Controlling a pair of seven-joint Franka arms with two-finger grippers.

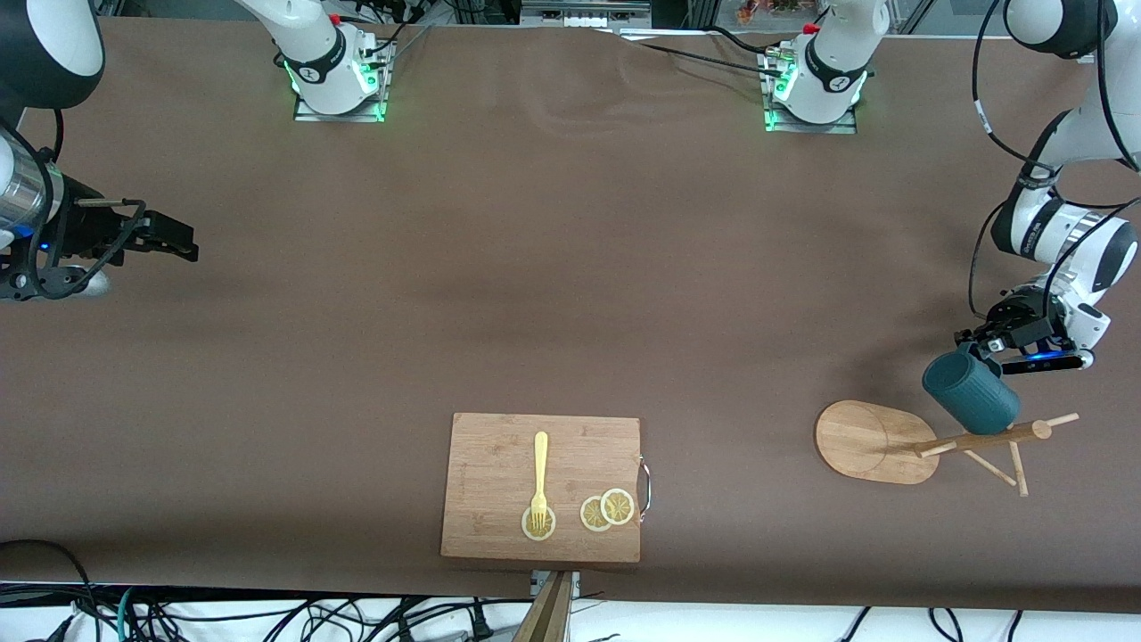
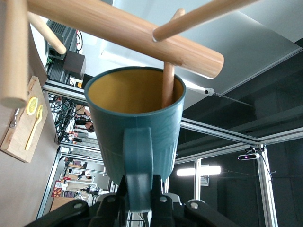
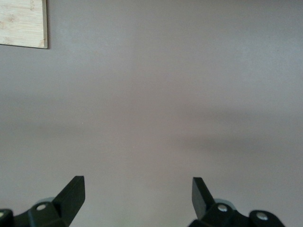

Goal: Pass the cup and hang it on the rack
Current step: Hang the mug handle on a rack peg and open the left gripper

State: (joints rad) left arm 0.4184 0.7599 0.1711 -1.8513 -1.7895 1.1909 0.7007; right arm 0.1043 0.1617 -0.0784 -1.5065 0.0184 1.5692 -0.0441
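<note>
The dark teal cup (image 1: 970,390) with a yellow inside (image 2: 128,90) is tilted against the top of the wooden rack (image 1: 980,439), near the left arm's end of the table. In the left wrist view a thin peg (image 2: 167,85) reaches into the cup's mouth, and the rack's pole (image 2: 128,30) crosses above the rim. My left gripper (image 1: 976,343) is opening around the cup's handle (image 2: 138,165), its fingers on either side. My right gripper (image 1: 178,242) is open and empty, waiting over bare table at the right arm's end; its fingers stand wide apart in the right wrist view (image 3: 137,194).
A wooden cutting board (image 1: 499,446) lies near the table's front edge, with a yellow fork (image 1: 539,477) and lemon slices (image 1: 606,510) on it. The rack's oval base (image 1: 860,441) rests on the brown table.
</note>
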